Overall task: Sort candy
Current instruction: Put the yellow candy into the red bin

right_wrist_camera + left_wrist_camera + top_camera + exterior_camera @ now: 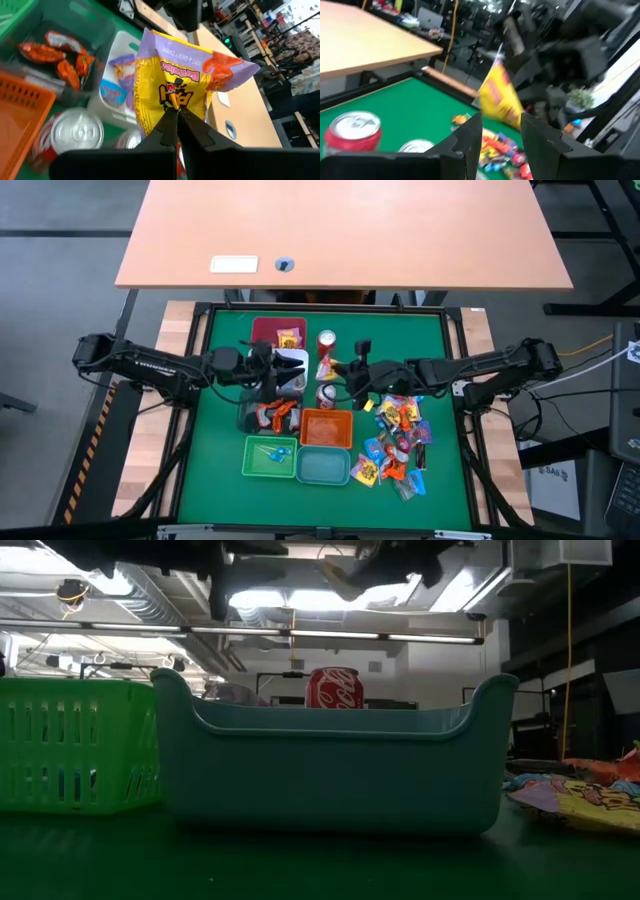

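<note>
My right gripper (176, 114) is shut on a yellow and purple candy packet (175, 75), held up over the cans and the white bin; in the high view the packet (326, 368) is at the table's middle. My left gripper (501, 127) stands open just left of it, level, with nothing between its fingers; the packet (501, 95) shows beyond them. A heap of candy (400, 445) lies on the green mat at the right. Orange-red sweets (272, 415) lie in a grey bin, and a yellow one (289, 337) lies in the dark red bin. My right gripper pinches the packet's printed face between its two fingertips. The fingers come from the table's right, slanting a little downward. The packet stands out beyond the fingertips, spread flat and lifted clear of everything below.
Several bins crowd the mat's middle: dark red (268, 330), white (292, 380), orange (326, 427), green (270, 457), teal (323, 467). Two cans (326, 343) (328, 395) stand between the grippers. A wooden table (340, 230) lies beyond the far edge.
</note>
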You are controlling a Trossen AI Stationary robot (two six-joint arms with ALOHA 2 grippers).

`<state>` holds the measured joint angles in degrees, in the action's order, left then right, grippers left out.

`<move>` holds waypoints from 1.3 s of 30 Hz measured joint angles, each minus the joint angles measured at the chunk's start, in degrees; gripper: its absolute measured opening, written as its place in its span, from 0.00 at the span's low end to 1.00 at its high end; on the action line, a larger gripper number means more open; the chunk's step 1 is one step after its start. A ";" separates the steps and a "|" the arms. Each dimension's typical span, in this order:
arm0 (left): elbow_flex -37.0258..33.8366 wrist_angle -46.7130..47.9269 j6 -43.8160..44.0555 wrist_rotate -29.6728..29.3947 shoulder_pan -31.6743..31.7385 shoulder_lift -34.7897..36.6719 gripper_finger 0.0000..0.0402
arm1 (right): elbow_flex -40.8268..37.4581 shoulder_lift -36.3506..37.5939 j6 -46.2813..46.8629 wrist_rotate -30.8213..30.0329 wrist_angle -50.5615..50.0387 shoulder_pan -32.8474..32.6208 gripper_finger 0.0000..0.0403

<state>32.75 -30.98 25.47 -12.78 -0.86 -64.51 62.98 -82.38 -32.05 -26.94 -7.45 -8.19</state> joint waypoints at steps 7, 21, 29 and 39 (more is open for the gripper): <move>0.00 -2.17 0.14 -1.84 -1.41 0.00 0.31 | -0.09 -5.02 -1.01 0.40 6.27 1.51 0.01; 0.00 -0.57 0.10 -6.44 -1.95 0.00 0.31 | -0.01 -8.44 -4.14 3.17 18.30 2.27 0.01; 0.00 -0.41 -0.08 -6.05 -1.95 0.02 0.31 | -0.02 -9.05 -4.40 4.05 21.15 3.98 0.01; 0.00 3.09 -0.73 -6.14 -1.91 0.02 0.18 | -0.02 -9.05 -4.36 5.05 21.08 4.13 0.01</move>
<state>32.75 -27.89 24.74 -18.93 -2.76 -64.49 62.96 -91.44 -36.41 -21.89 13.63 -4.05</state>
